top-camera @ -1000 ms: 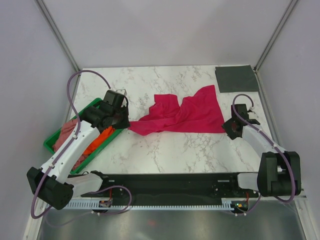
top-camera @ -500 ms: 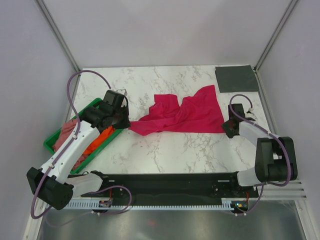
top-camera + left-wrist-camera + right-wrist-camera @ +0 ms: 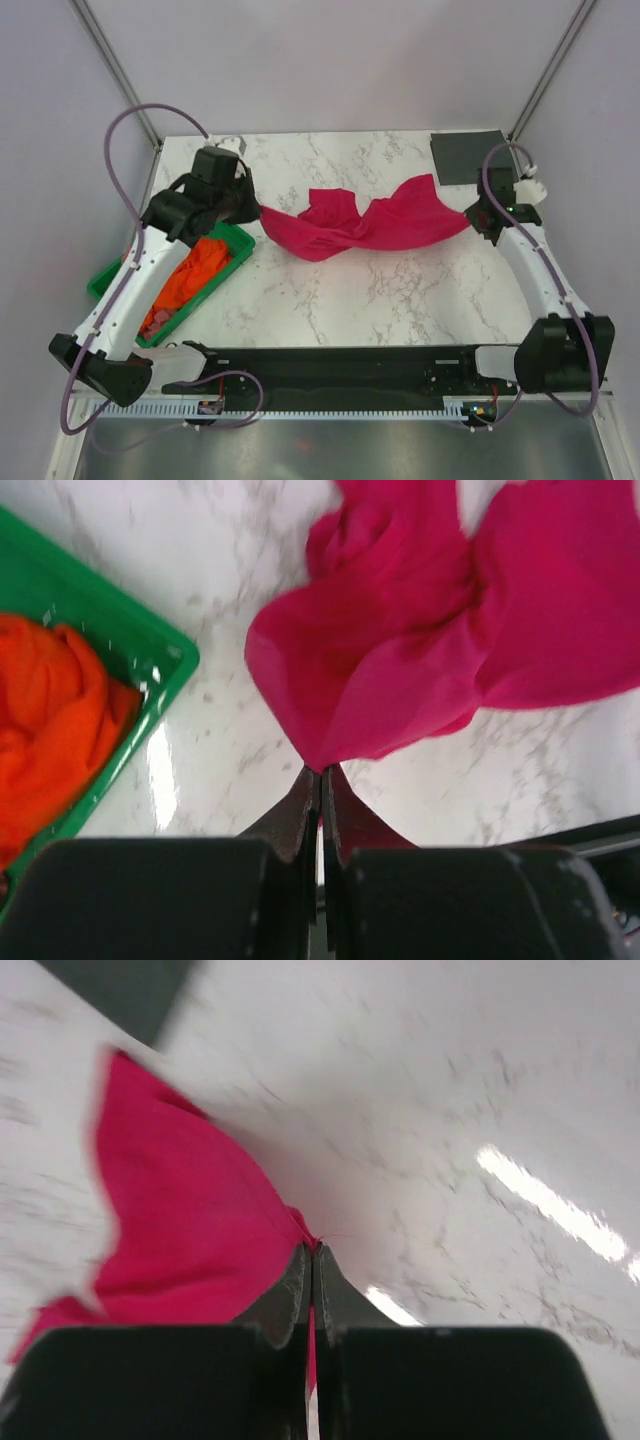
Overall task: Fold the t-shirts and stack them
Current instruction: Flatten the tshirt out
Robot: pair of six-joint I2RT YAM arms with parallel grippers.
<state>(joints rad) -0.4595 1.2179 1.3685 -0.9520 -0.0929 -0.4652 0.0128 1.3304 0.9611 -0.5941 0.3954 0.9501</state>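
Over the white marble bench, the crimson-red cloth t-shirt now sags between my hands instead of lying flat. My right hand has just pinched shut on one corner and risen. My left hand stays clamped on the opposite end. Spreading it flat for folding looks next.

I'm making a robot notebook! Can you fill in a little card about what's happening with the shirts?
red t-shirt: strung between both claws, middle sagging
left claw: shut on its left end
right claw: shut on its right end
orange t-shirt: bunched in the green tray
dark grey mat: flat, far right corner of table
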